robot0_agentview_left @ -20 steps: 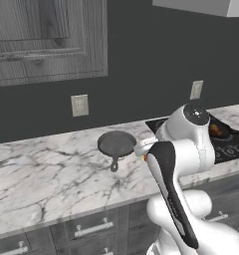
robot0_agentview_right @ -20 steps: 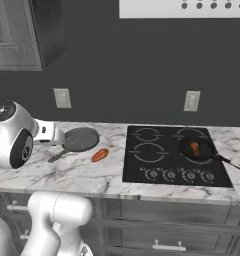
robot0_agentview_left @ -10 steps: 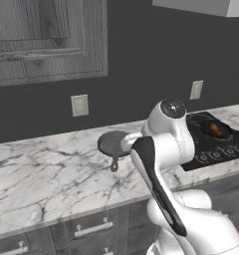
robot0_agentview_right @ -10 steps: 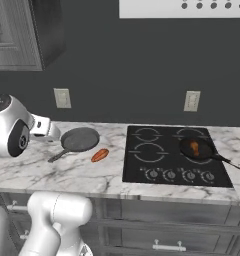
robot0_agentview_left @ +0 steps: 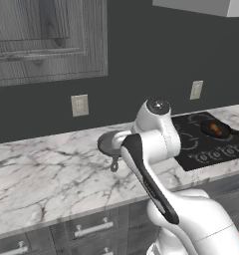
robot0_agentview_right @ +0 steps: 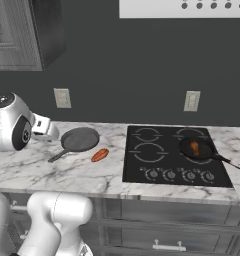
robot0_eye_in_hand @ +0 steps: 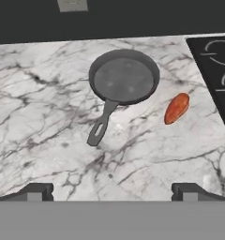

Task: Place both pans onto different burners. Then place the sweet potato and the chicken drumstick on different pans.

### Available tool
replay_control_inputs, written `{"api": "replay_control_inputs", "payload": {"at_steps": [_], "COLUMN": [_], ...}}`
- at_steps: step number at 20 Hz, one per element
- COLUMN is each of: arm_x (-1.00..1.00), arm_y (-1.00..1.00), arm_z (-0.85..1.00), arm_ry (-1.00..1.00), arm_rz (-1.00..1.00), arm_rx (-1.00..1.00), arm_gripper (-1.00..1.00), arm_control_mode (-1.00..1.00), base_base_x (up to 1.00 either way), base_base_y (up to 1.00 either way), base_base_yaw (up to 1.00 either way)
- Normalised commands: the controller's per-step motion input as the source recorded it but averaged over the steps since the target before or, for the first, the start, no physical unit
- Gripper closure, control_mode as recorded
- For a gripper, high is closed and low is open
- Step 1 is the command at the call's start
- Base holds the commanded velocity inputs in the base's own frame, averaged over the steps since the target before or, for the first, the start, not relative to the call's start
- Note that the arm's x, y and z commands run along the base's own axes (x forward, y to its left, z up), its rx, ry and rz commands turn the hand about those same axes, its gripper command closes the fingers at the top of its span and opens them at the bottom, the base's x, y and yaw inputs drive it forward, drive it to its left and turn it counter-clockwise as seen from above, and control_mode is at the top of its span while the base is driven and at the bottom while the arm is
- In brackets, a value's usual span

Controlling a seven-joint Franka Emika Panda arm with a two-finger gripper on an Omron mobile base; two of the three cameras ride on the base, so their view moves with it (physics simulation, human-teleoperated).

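1. The hand [robot0_eye_in_hand: 112, 191] hangs above the marble desk [robot0_eye_in_hand: 48, 117] with its two dark fingertips [robot0_eye_in_hand: 35, 191] set wide apart at the bottom corners of the hand view, and nothing is between them.
2. Ahead of it, in the upper middle of that view, lies the grey pan [robot0_eye_in_hand: 124, 77], flat on the desk, with its long handle [robot0_eye_in_hand: 101, 124] running down and to the left toward the hand.
3. The sweet potato [robot0_eye_in_hand: 176, 108] lies just right of the grey pan, apart from it, near the edge of the cooktop [robot0_eye_in_hand: 216, 70] at the right of the frame.
4. In the right base view the black pan [robot0_agentview_right: 197, 148] already sits on the right front burner [robot0_agentview_right: 202, 161], with the chicken drumstick [robot0_agentview_right: 194, 147] in it.
5. The step in hand looks to be fetching the grey pan. The next move calls for lowering onto the handle, closing on it, and carrying the pan to a free burner [robot0_agentview_right: 148, 151] before the sweet potato goes in.
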Motion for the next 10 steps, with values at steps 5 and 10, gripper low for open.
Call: {"api": "replay_control_inputs", "payload": {"at_steps": [5,10], "arm_x": [0.19,0.26], "arm_y": [0.03,0.12], "arm_z": [-0.34,-0.19], "arm_ry": [-0.05,-0.05], "arm_rz": [0.00,0.00], "arm_rx": [0.06,0.07], "arm_gripper": [-1.00,-1.00], "arm_control_mode": [-1.00,-1.00], "base_base_x": [0.00,0.00], "base_base_y": [0.00,0.00], "base_base_yaw": [0.00,0.00]}}
